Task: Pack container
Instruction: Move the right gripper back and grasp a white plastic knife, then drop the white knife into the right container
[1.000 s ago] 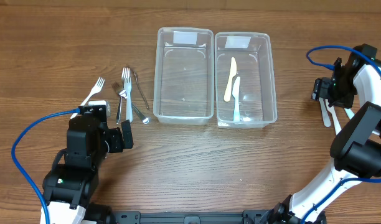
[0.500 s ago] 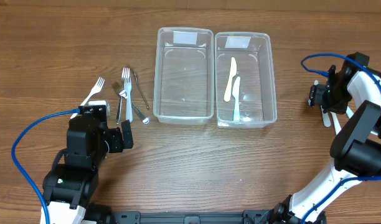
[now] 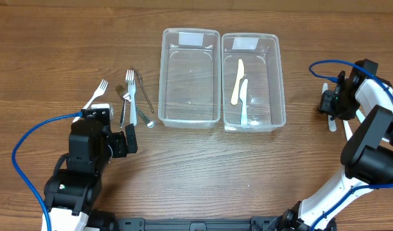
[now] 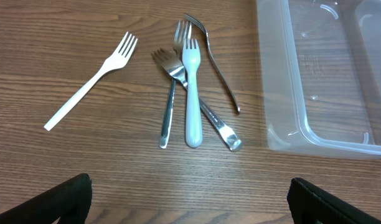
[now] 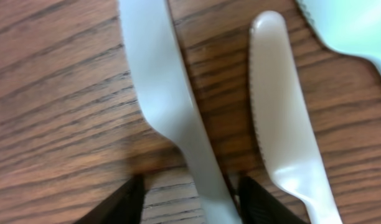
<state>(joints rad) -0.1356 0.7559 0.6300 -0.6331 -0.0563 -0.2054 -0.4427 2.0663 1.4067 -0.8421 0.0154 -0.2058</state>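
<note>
Knives lie near the right edge of the desk (image 3: pixel 183 167), well apart from the two clear containers in the middle. The right tool (image 5: pixel 189 186) sits low over them. Its fingers (image 5: pixel 119 202) are apart and straddle the handle of a white plastic knife (image 5: pixel 159 93). Bare wood shows between one finger and the handle, and the other finger is just beside it, so nothing is clamped. A serrated knife (image 5: pixel 284 112) lies close alongside without touching, and a pale third piece (image 5: pixel 346 25) cuts across the top right corner of that view.

The empty container (image 3: pixel 162 77) and the second container (image 3: pixel 281 77) stand side by side with their long walls together. In the second, a cream knife (image 3: pixel 237 80) and a white knife (image 3: pixel 244 106) lie lengthwise, with free floor on both sides of them.

Left of the empty container, a cluster of forks (image 4: pixel 187 93) lies crossed: metal ones with a pale plastic one on top. The outermost metal fork is near the container wall but apart from it. A white fork (image 4: pixel 91 84) lies alone at a slant, further left.

The left tool (image 4: pixel 189 186) is back from the forks with its fingers spread wide, holding nothing, and open wood lies between them. A broad bare strip of desk runs along the near side between the arms.
</note>
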